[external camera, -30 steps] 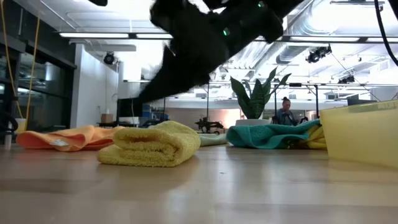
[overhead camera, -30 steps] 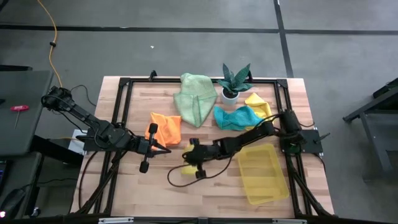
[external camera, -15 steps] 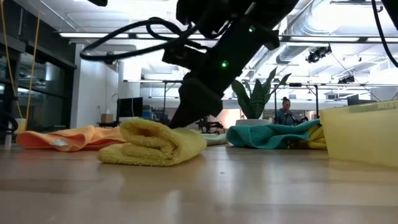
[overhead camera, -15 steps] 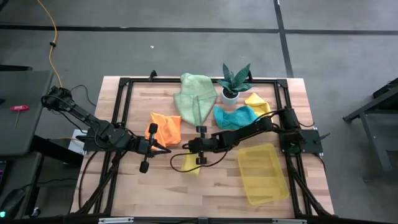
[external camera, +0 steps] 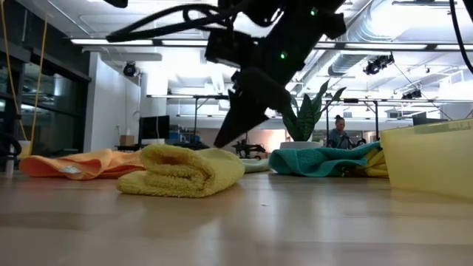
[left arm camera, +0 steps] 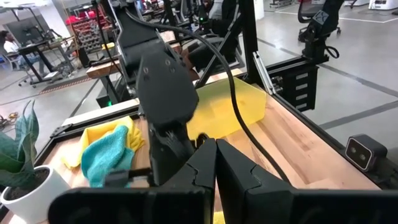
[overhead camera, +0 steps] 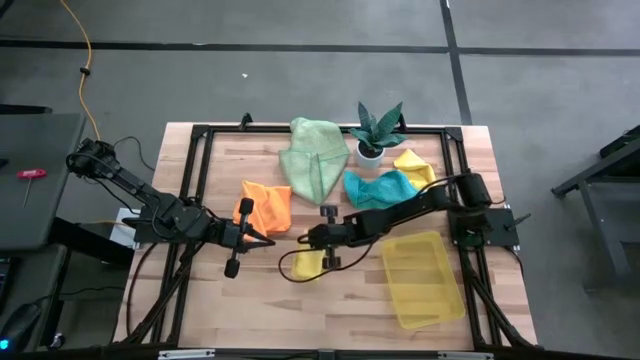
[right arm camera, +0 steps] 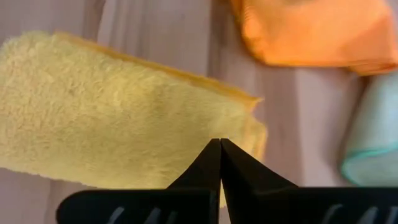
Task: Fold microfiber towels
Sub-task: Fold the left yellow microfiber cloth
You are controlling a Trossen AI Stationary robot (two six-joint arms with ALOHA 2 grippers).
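5 towels on the table — 2 yellow (overhead camera: 309,263), 1 orange (overhead camera: 267,205), 1 green (overhead camera: 314,157), 1 teal (overhead camera: 380,187) — both claws pressed together.

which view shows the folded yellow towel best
The low view: the folded yellow towel lies side-on, its rolled layers plain. The right wrist view shows its top beyond the shut right end effector. The high view shows only part of it under the right arm. The left wrist view barely shows it.
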